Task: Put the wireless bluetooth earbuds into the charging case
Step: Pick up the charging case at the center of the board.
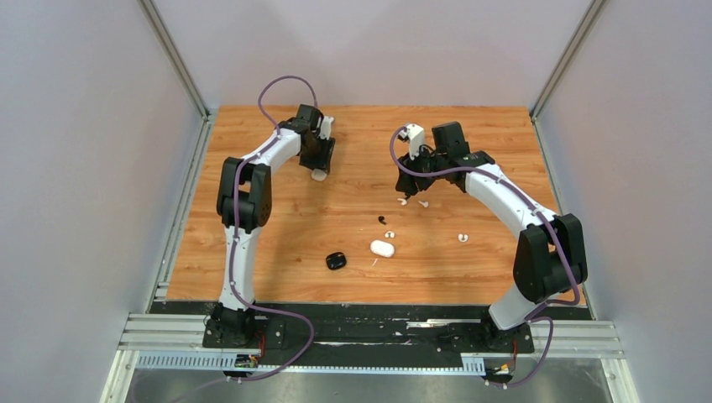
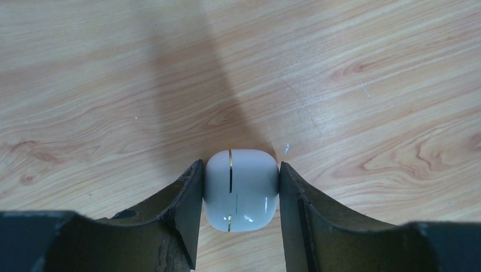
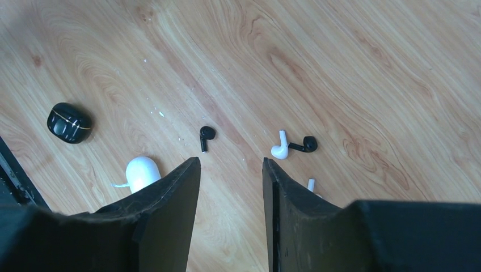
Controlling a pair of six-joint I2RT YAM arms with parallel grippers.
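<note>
Left gripper: both fingers lie flat against the sides of a white case and grasp it. The case rests on the table, left of centre, with its lid shut.

Right gripper: jaws parted with nothing between them, hovering over centre-right. Loose earbuds lie below it:
- a white one just beside a black one, possibly touching
- another black one to their left
- a white stem partly hidden by a finger

Nearer the bases, at centre, sit a black case and a second white case, both shut.

Step in hand, as I judge it, is securing the case for opening. The gold seam runs parallel to the fingers, so this squeeze likely clamps lid to base. Better to turn the grip so it holds the base half only, firm but light because the shell looks slick. That leaves the lid free for the right gripper.
</note>
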